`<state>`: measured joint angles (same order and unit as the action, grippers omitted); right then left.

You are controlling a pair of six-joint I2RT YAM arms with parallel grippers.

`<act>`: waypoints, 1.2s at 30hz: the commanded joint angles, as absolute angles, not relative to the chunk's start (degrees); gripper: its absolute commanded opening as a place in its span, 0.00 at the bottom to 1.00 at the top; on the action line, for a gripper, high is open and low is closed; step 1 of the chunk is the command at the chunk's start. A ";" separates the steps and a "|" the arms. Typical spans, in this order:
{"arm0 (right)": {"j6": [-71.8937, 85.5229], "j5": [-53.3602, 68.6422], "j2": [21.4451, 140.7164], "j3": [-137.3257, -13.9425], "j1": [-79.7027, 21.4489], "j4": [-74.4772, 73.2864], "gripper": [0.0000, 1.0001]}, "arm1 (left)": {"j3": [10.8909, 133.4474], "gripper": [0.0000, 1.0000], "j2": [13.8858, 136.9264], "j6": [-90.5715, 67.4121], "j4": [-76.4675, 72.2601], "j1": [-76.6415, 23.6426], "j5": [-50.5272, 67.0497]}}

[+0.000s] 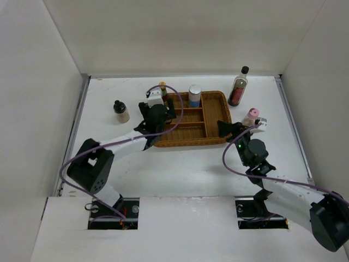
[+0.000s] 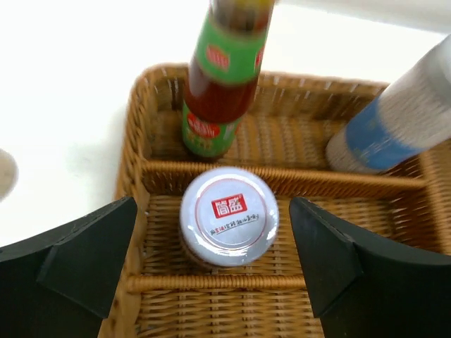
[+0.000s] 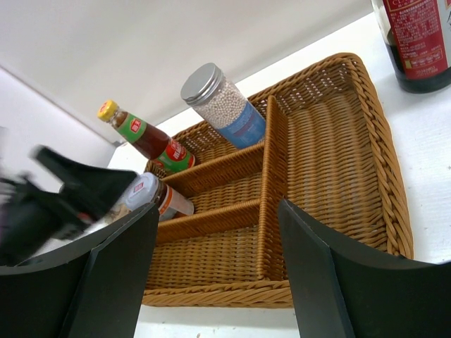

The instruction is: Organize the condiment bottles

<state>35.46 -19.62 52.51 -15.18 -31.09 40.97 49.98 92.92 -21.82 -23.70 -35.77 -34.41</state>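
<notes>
Left end effector (image 2: 213, 205) straddles the red-white-lidded jar (image 2: 227, 215) (jaws wide, not touching).

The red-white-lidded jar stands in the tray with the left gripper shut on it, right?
No. The red-white-lidded jar stands in the tray, but the left gripper is open, its fingers clear of the jar on both sides; the left wrist view shows it.

The short jar (image 2: 228, 216), in the wicker tray's (image 2: 137, 127) middle slot, has a red square on its lid with two white Chinese characters, too blurred to read. The logos on the red-green bottle (image 2: 218, 91) in the tray's far slot are illegible.
</notes>
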 commanded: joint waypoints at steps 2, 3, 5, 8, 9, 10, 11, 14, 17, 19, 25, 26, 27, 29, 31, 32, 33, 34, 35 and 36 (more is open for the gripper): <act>35.77 -19.07 52.21 -16.52 -30.89 43.59 0.75 | 50.19 0.91 81.75 -21.09 -20.66 -34.77 -37.88; 35.60 -19.33 51.86 -16.44 -30.89 43.59 0.75 | 49.58 0.91 80.26 -21.18 -19.78 -33.28 -38.32; 36.12 -19.34 51.77 -16.00 -30.72 43.94 0.76 | 49.48 0.91 79.63 -21.53 -16.98 -30.47 -38.50; 36.30 -18.90 52.38 -16.43 -30.89 43.59 0.76 | 50.54 0.90 81.03 -24.16 -10.03 -25.02 -38.85; 36.04 -19.33 52.38 -16.44 -30.89 43.59 0.76 | 50.45 0.90 81.30 -25.47 -9.24 -23.18 -38.85; 36.04 -19.51 52.38 -16.44 -30.89 43.77 0.77 | 50.36 0.90 81.73 -26.10 -8.79 -21.59 -38.85; 36.21 -19.51 52.64 -16.26 -30.89 44.03 0.77 | 50.45 0.89 82.17 -26.54 -8.44 -20.10 -38.76; 36.74 -18.98 53.26 -16.70 -30.89 43.59 0.77 | 50.45 0.88 83.58 -26.54 -8.70 -17.19 -39.20; 36.21 -19.60 53.00 -16.61 -30.89 43.59 0.78 | 51.67 0.86 86.04 -26.63 -8.97 -14.90 -38.76; 36.82 -19.08 53.78 -16.52 -30.63 43.77 0.78 | 52.73 0.85 87.44 -26.72 -9.23 -14.02 -38.58; 36.91 -18.90 53.96 -16.35 -30.80 44.21 0.78 | 58.09 0.83 92.54 -25.93 -9.41 -12.79 -38.05; 37.09 -18.81 54.23 -16.52 -30.63 44.03 0.78 | 58.79 0.82 93.42 -25.58 -9.58 -12.35 -38.49; 37.00 -18.63 54.32 -16.78 -30.80 43.77 0.78 | 59.06 0.81 93.95 -25.58 -9.67 -11.91 -38.41; 36.56 -19.07 53.62 -16.61 -30.89 43.68 0.78 | 60.11 0.78 95.35 -25.58 -9.49 -11.21 -38.06; 37.00 -19.07 53.44 -16.26 -30.54 43.94 0.78 | 61.17 0.74 96.50 -25.49 -8.88 -11.12 -37.97; 37.09 -18.81 53.61 -16.17 -30.19 44.03 0.78 | 61.35 0.73 96.59 -25.49 -8.53 -11.12 -38.40; 37.09 -18.63 53.70 -16.52 -30.19 43.51 0.78 | 61.17 0.73 96.59 -25.49 -8.61 -11.12 -38.58; 36.83 -18.55 53.61 -16.61 -30.45 43.42 0.78 | 60.74 0.73 96.59 -25.49 -8.96 -11.12 -38.76; 36.74 -18.89 53.44 -16.61 -30.45 43.42 0.78 | 60.47 0.74 96.68 -25.49 -9.05 -10.94 -38.85; 36.65 -19.24 53.44 -16.52 -30.45 43.50 0.78 | 60.56 0.74 97.11 -25.49 -8.88 -10.68 -38.93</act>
<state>36.29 -19.44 54.02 -15.18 -30.76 40.93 58.96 97.12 -25.82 -8.03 -11.18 -38.24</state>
